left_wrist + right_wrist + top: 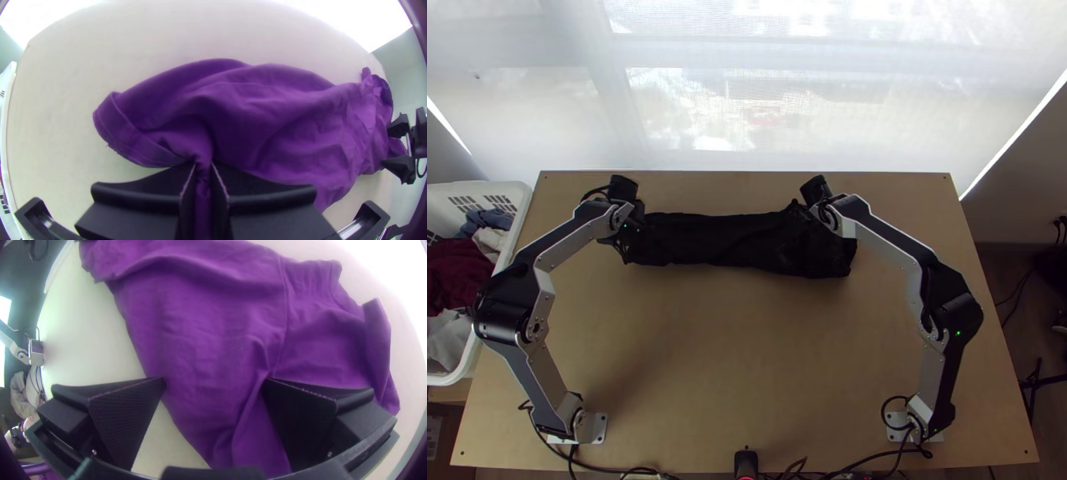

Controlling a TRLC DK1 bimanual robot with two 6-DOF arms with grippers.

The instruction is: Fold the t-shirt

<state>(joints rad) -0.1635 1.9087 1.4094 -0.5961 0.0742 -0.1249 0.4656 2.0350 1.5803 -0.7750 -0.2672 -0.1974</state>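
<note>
The t-shirt (723,240) looks dark in the top view and lies as a long, rumpled band across the table's far half. At its left end is my left gripper (623,228); over its right part is my right gripper (817,192), its fingertips hidden there. In the left wrist view, the left gripper (203,165) is shut on a pinched fold of the purple-looking shirt (240,111), with a hemmed end lying beside it. The right wrist view has the right gripper (215,380) open above the cloth (209,329), near a seam and a gathered edge.
A white basket (525,210) of clothes stands at the table's left side. Bare wood (723,344) lies between the arms, nearer than the shirt. Cables (619,470) run along the near edge, and a bright window blind rises beyond the far edge.
</note>
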